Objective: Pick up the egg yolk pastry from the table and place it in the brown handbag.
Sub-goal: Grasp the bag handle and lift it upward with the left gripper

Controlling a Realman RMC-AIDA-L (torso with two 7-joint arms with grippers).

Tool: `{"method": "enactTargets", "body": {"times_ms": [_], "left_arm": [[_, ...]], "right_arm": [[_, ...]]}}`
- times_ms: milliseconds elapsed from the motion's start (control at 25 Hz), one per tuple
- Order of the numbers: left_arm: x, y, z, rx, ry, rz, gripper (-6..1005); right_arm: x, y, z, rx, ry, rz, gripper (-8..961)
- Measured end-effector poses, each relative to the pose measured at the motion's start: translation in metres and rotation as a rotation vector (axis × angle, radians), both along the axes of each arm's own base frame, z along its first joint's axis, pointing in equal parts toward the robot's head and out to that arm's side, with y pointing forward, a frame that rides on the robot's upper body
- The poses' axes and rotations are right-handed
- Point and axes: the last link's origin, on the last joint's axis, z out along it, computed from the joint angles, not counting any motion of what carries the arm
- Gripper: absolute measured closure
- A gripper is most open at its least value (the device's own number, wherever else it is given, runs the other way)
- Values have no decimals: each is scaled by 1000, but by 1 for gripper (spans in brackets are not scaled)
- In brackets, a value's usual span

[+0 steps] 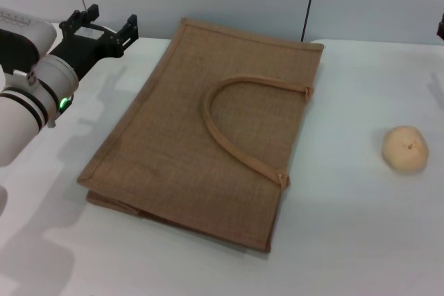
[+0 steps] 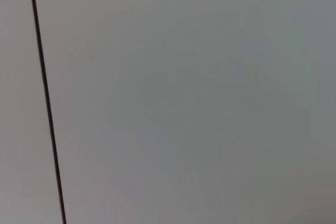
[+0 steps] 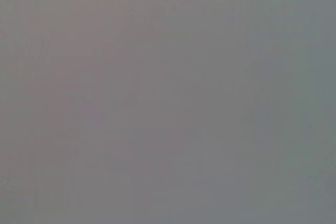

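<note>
The egg yolk pastry [image 1: 405,149], a small round pale golden ball with a dark speck, sits on the white table [image 1: 347,240] at the right. The brown handbag [image 1: 208,136] lies flat in the middle, one arched strap handle [image 1: 232,126] resting on top of it. My left gripper [image 1: 109,23] hovers open and empty beyond the bag's far left corner, well away from the pastry. Only a dark sliver of my right gripper [image 1: 440,28] shows at the right edge, far behind the pastry. The right wrist view shows only blank grey surface, the left one grey surface with a thin dark seam.
A pale wall with two thin dark vertical seams [image 1: 309,1] stands behind the table. One such seam [image 2: 46,98] crosses the left wrist view. Bare tabletop lies between the bag and the pastry and along the front edge.
</note>
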Motion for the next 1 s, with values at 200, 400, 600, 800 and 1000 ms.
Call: {"method": "enactTargets", "body": {"times_ms": [200, 400, 600, 800, 1000], "left_arm": [[0, 0, 0, 0, -1, 0, 218], [0, 0, 0, -1, -1, 0, 218], [0, 0, 0, -1, 1, 0, 218], [1, 0, 0, -1, 2, -1, 217], [5, 0, -7, -38, 29, -29, 217]], "right_arm": [[0, 0, 0, 0, 0, 0, 88], [0, 0, 0, 0, 0, 0, 88], [0, 0, 1, 1, -1, 1, 88], [0, 0, 1, 2, -3, 1, 89], [0, 1, 1, 2, -5, 1, 89]]}}
